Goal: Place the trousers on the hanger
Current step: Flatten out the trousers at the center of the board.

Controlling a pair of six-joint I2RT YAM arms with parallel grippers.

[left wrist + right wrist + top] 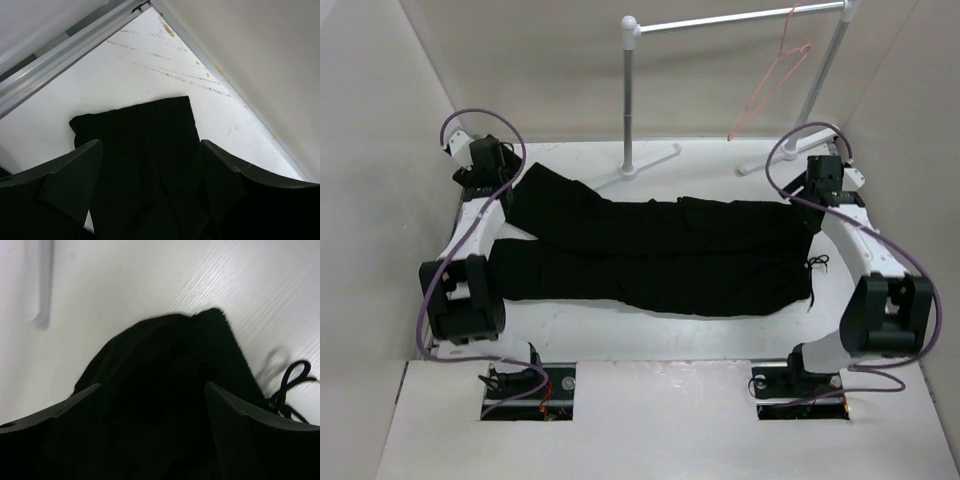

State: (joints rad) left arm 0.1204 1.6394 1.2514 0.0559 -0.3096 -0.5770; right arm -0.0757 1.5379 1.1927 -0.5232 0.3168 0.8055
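The black trousers [660,250] lie flat across the table, leg ends at the left and waist at the right. The pink-red wire hanger [775,75] hangs from the rail at the back right, away from both arms. My left gripper [492,172] is open over the far leg's end; in the left wrist view its fingers [75,170] stand wide on either side of the cuff [145,130]. My right gripper [817,190] is open over the waist; in the right wrist view the waistband [165,370] lies between its spread fingers [235,410], with the drawstring [290,382] to the right.
The white-and-silver rail stand [630,100] stands at the back, its feet on the table just behind the trousers; one foot shows in the right wrist view [42,285]. White walls enclose the table on the left, back and right. The metal corner frame [75,45] lies just beyond the cuff.
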